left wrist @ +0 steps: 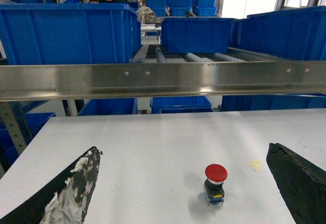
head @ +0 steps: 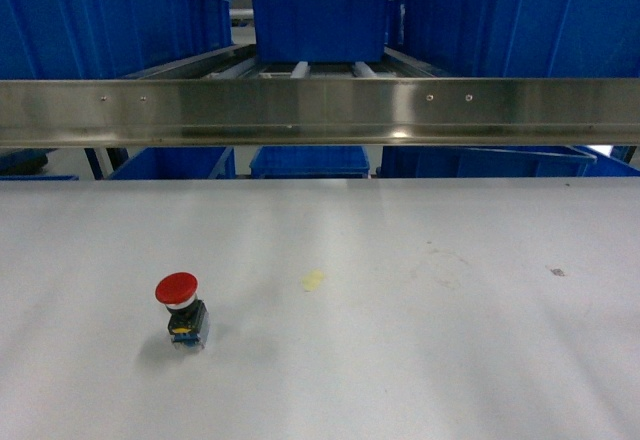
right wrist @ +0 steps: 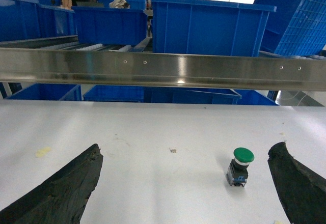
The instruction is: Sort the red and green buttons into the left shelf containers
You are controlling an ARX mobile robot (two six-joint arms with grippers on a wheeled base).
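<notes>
White table (head: 400, 360) bears red button (head: 181, 307), green button (right wrist: 240, 165); both grippers' jaws wide

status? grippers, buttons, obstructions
Left gripper and right gripper open, empty. Red button and green button upright on table, untouched. Steel rail fronts blue bins.

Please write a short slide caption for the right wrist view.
Open right gripper facing a green button standing on the white table, below a steel rail and blue bins.
</notes>
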